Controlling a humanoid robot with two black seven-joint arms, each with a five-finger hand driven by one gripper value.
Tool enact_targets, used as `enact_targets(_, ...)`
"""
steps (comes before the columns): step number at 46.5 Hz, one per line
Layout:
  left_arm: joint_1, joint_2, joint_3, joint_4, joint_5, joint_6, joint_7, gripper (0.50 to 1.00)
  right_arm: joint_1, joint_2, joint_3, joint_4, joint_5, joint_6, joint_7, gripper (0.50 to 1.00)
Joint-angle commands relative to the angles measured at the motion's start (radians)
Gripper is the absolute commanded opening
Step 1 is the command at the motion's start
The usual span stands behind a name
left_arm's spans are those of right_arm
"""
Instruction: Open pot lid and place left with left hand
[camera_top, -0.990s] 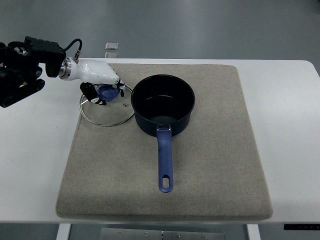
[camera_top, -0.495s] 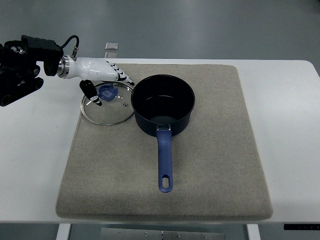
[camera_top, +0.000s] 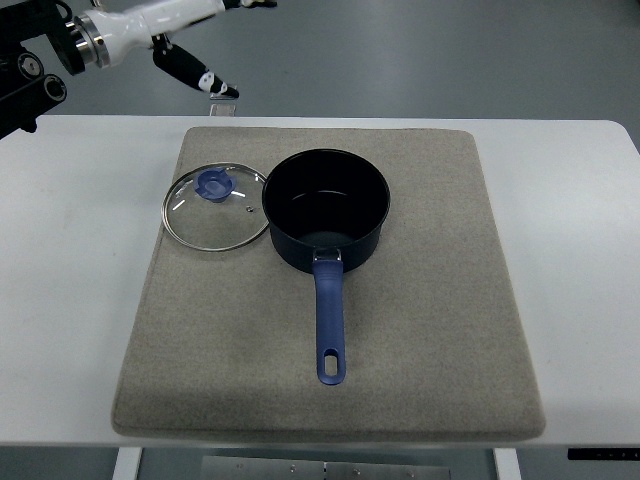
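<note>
A white worktop (camera_top: 70, 330) carries one square grey felt mat (camera_top: 430, 330), and on the mat stand the two things of the task. There is one dark blue saucepan (camera_top: 326, 210), open and empty, upright near the middle of the mat, with a single long blue handle (camera_top: 330, 325) that runs toward the near edge and ends in a hanging hole. Just to its left lies one round glass lid (camera_top: 215, 210) with a metal rim, flat on the mat with its blue knob (camera_top: 215, 184) facing up; the lid's right edge sits touching or almost touching the saucepan's wall, and which of the two cannot be told from here. No brand, label or writing can be read on the saucepan, the lid or the mat. At the far edge of the worktop, just beyond the mat's far left corner, stands one small clear block (camera_top: 224, 97), too small to make out further. One robot arm shows, entering from the upper left: the left hand (camera_top: 190, 40), white with dark fingers, hangs in the air above the worktop's far edge, left of centre, well apart from the lid, fingers stretched out loosely and holding nothing. The floor behind is plain grey.
</note>
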Motion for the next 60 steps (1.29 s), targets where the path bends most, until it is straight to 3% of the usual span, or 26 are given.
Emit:
enact_targets(1,0.034,-0.008,-0.056,0.026,-0.158,0.000,0.000,0.960,-0.001,0.000,-0.001,0.000,0.000,0.000,0.000,0.917)
enact_targets(11,0.058,-0.072,-0.073,0.081,-0.392,0.001,0.000,0.960,0.000,0.000,0.001,0.000,0.000,0.000,0.000,0.917)
enact_targets(26,0.052,-0.406,-0.120,0.547,-0.557,0.007,0.000,0.956,0.000,0.000,0.001,0.000,0.000,0.000,0.000,0.917)
enact_targets(44,0.043,-0.449,-0.123,0.583,-0.950,0.012,0.000,0.894,0.000,0.000,0.001,0.000,0.000,0.000,0.000,0.917)
enact_targets(47,0.045,-0.459,-0.125,0.587,-1.020,0.012,0.045,0.872,-0.001,0.000,0.001,0.000,0.000,0.000,0.000,0.917)
enact_targets(51,0.049,-0.469,-0.149,0.601,-1.088,0.015,0.121,0.791,0.000,0.000,0.001,0.000,0.000,0.000,0.000,0.917)
enact_targets(55,0.057,-0.497,-0.197,0.627,-1.113,0.017,0.218,0.788,-0.001,0.000,-0.001,0.000,0.000,0.000,0.000,0.917)
enact_targets(60,0.085,-0.518,-0.238,0.646,-1.113,0.026,0.278,0.791,0.000,0.000,-0.001,0.000,0.000,0.000,0.000,0.917)
